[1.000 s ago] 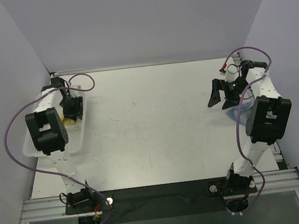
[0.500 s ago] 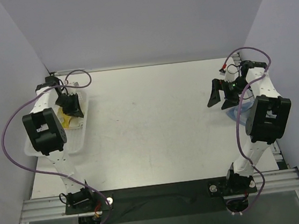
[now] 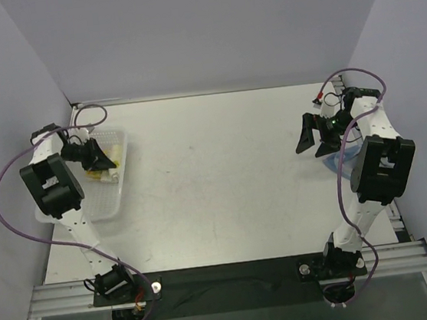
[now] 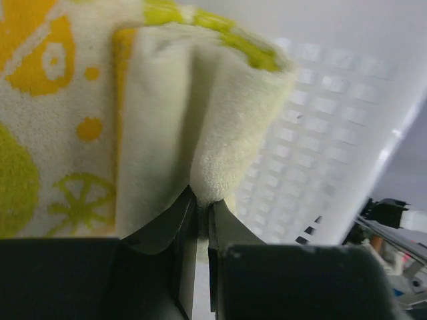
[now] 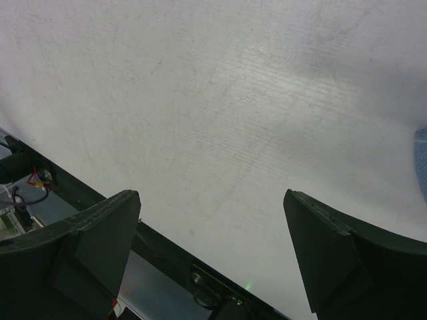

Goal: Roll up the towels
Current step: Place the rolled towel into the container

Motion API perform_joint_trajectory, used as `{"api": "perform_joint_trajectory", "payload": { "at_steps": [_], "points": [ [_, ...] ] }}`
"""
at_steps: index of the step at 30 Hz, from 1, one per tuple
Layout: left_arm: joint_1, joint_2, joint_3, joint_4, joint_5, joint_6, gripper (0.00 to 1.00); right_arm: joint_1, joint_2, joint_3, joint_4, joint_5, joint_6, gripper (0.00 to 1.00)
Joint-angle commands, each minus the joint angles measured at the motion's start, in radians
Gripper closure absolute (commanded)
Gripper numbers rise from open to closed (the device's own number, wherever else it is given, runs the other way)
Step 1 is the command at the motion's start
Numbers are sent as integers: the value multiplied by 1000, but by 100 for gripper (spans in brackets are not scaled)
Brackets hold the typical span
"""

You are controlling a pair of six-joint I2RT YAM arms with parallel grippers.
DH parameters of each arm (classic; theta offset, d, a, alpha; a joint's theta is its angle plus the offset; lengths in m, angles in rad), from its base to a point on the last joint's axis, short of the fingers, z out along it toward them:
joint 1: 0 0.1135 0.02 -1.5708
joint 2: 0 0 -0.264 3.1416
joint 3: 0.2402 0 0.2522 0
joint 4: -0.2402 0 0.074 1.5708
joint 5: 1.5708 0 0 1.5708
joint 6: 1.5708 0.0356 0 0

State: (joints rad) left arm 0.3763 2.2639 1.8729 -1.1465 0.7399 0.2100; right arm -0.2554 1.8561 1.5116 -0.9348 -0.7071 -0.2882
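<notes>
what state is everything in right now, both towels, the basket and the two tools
printed towel: bunched into a fold, pinched at its edge, not rolled
blue towel: on the table, not gripped, mostly hidden, so rolled or not is unclear
basket: upright on the table, printed towel inside
left tool: shut on the printed towel's fold
right tool: open, empty, over bare table

A pale, lightly scuffed table [image 3: 222, 167] was seen. A white mesh basket [image 3: 105, 209] was set at its left side, and a light blue towel [image 5: 421, 160] was laid near its right edge.
</notes>
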Motion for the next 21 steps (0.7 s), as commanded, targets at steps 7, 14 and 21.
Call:
{"api": "perform_joint_trajectory", "payload": {
  "at_steps": [7,14,21],
  "points": [
    [50,135,69,-41,127,-26,86,7,2,32,-64,-15,3,6],
    [49,37,39,-33,40,12,78,11,-3,33,-67,-15,6,7],
    [47,-26,38,-59,136,28,94,27,11,50,-67,-15,15,7]
  ]
}}
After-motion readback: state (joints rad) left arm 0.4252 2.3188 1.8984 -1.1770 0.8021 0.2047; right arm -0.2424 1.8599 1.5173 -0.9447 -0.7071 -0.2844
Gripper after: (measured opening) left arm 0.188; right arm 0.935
